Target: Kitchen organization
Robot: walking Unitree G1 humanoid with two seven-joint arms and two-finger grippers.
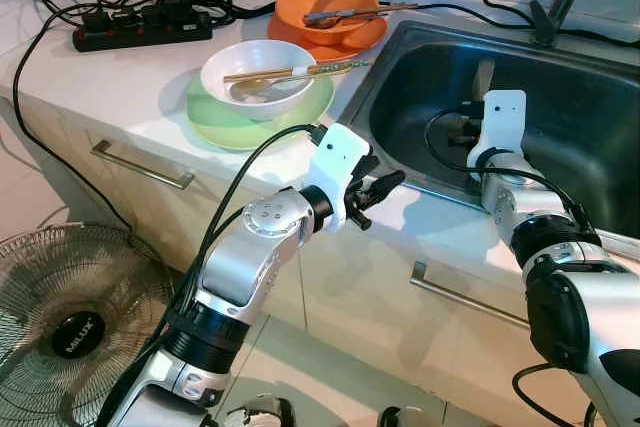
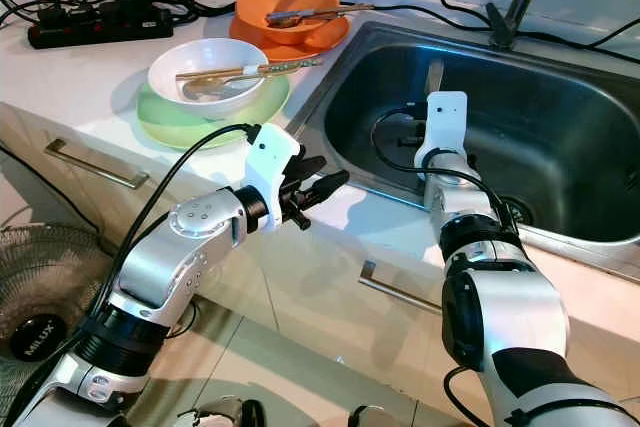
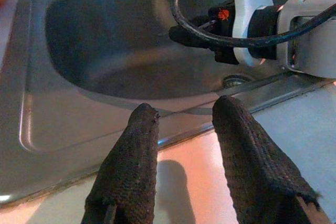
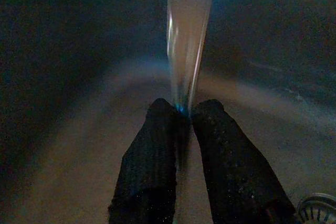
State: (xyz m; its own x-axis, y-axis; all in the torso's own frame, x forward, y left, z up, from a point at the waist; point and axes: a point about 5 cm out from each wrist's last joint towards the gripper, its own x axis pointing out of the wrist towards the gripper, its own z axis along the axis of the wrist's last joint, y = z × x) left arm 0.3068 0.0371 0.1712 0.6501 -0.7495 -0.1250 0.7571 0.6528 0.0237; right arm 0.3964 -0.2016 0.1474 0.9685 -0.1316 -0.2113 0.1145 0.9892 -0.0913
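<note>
My right gripper (image 4: 184, 109) is down inside the steel sink (image 1: 412, 97), shut on the end of a long shiny metal utensil (image 4: 186, 40) that stands up from its fingertips; the same utensil (image 1: 485, 78) shows above the white wrist mount. Over the counter strip at the sink's front edge, my left gripper (image 1: 385, 187) hovers open with nothing between its fingers (image 3: 139, 145). Left of the sink, a white bowl (image 1: 258, 72) with chopsticks (image 1: 300, 71) and a spoon sits on a green plate (image 1: 225, 122). Behind it an orange bowl (image 1: 325, 7) with utensils rests on an orange plate (image 1: 345, 42).
A black power strip (image 1: 140, 32) with tangled cables lies at the back left of the counter. The faucet base (image 1: 545, 17) stands behind the sink, whose drain (image 3: 236, 81) is near my right wrist. A fan (image 1: 70, 317) stands on the floor at the left.
</note>
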